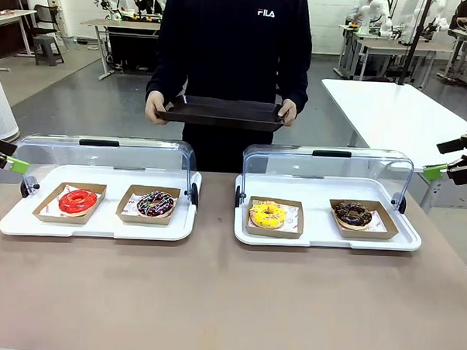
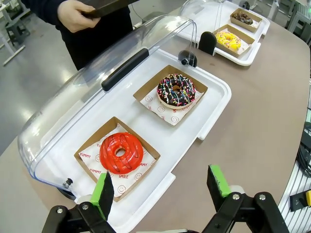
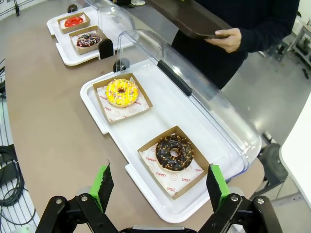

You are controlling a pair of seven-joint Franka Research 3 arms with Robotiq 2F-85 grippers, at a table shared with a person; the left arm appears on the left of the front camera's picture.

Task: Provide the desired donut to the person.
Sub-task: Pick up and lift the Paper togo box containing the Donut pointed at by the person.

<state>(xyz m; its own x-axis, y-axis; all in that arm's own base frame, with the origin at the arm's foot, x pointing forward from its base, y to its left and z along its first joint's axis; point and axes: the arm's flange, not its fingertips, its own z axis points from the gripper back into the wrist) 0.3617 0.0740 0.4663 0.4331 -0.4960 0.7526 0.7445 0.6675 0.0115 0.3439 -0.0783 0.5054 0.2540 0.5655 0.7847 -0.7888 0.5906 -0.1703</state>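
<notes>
The person (image 1: pixel 231 43) stands at the far side and holds a dark tray (image 1: pixel 221 112) in both hands. Four donuts lie in paper trays under two raised clear lids: a red donut (image 1: pixel 77 201) (image 2: pixel 121 153), a chocolate sprinkled donut (image 1: pixel 155 204) (image 2: pixel 176 90), a yellow donut (image 1: pixel 268 214) (image 3: pixel 122 92) and a dark chocolate donut (image 1: pixel 353 214) (image 3: pixel 174 153). My left gripper (image 1: pixel 9 155) (image 2: pixel 160 184) hovers open at the table's left end, above the red donut's side. At the right end my right gripper (image 1: pixel 440 158) (image 3: pixel 159 183) hangs open, near the dark chocolate donut.
Two white display trays (image 1: pixel 99 230) (image 1: pixel 323 242) stand side by side along the table's far half, their lids (image 1: pixel 103 150) (image 1: pixel 327 160) tipped back toward the person. The near half of the brown table (image 1: pixel 212 298) is bare. A white table (image 1: pixel 391 112) stands at the back right.
</notes>
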